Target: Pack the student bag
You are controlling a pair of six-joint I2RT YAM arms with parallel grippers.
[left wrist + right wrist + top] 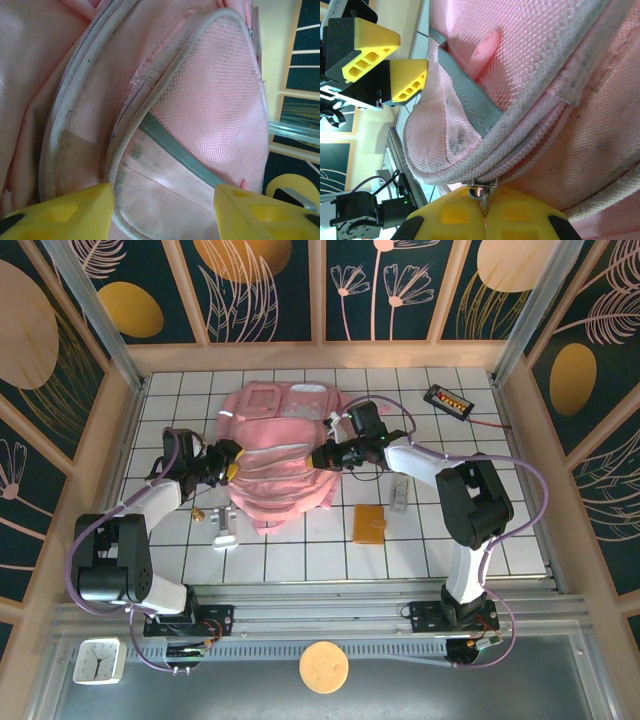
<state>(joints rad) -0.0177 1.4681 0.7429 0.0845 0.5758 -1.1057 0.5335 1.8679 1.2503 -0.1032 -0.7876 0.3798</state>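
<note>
Midway across the tabletop (300, 562) the bag (280, 455) lies flat; with the right jaws clamped on its zip pull (483, 196), draw steadily along the track while the left jaws, now apart, pinch the fabric taut.

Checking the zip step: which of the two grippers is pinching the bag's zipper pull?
The right gripper: it is shut on the metal zipper pull of the student bag. The left gripper stands open at the mesh pocket.

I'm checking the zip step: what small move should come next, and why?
Probably the right claw should draw the zipper pull along its track: it is shut on that pull, and the student bag looks zipped closed there.
</note>
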